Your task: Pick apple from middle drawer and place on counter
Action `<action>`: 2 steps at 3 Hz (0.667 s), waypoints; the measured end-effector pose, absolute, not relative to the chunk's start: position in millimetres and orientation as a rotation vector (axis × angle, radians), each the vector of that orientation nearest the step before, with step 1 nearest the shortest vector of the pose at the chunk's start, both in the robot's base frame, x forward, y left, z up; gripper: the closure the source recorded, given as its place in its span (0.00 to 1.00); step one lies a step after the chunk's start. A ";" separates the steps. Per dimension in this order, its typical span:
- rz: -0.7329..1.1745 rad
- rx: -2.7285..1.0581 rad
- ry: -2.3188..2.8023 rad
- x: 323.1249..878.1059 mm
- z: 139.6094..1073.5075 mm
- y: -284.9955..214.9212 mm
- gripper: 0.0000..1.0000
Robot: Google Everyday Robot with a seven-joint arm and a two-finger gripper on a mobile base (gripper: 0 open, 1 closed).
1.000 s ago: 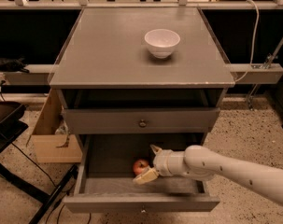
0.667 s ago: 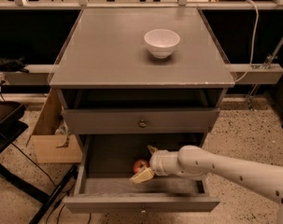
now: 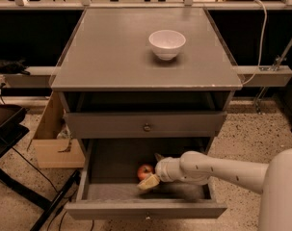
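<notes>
- The middle drawer [image 3: 114,190] is standing pulled open beneath the front edge of the counter [image 3: 107,57].
- The apple [image 3: 144,170] is lying on the drawer floor, near its middle.
- My gripper [image 3: 151,172] is reaching into the drawer from the right, its fingers apart, one on either side of the apple.
- A white bowl [image 3: 167,43] is sitting on the counter, slightly right of the middle.
- My arm [image 3: 222,170] is crossing the drawer's right side.
</notes>
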State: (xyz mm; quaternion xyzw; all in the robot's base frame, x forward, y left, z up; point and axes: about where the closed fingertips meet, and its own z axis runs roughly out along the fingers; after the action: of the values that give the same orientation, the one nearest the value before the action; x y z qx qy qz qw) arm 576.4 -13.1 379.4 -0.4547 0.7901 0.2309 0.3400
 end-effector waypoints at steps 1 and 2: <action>0.605 -1.188 2.070 574.1 361.0 -17.0 0.16; 0.606 -1.188 2.071 573.8 360.6 -16.7 0.39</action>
State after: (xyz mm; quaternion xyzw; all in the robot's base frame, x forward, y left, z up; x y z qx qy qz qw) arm 573.8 -16.7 360.6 -0.4549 0.7927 0.2321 0.3327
